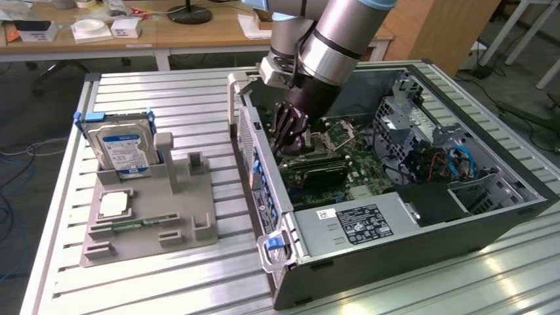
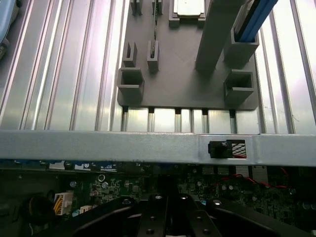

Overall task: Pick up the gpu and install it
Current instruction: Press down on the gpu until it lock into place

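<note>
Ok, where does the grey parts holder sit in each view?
Exterior view: the grey parts holder lies on the slatted table at the exterior view's left, beside the open computer case.
Wrist view: the grey parts holder lies on the slatted table, beyond the case's side wall.
Shared landmark: the case's side wall, next to the holder.

Ribbed shiny metal table (image 1: 175, 275) — matt grey plastic holder (image 1: 149, 216) (smooth), dark metal case (image 1: 411, 256).

Exterior view looks down obliquely; wrist view hovers close (sharing the case (image 1: 490, 216)).
</note>
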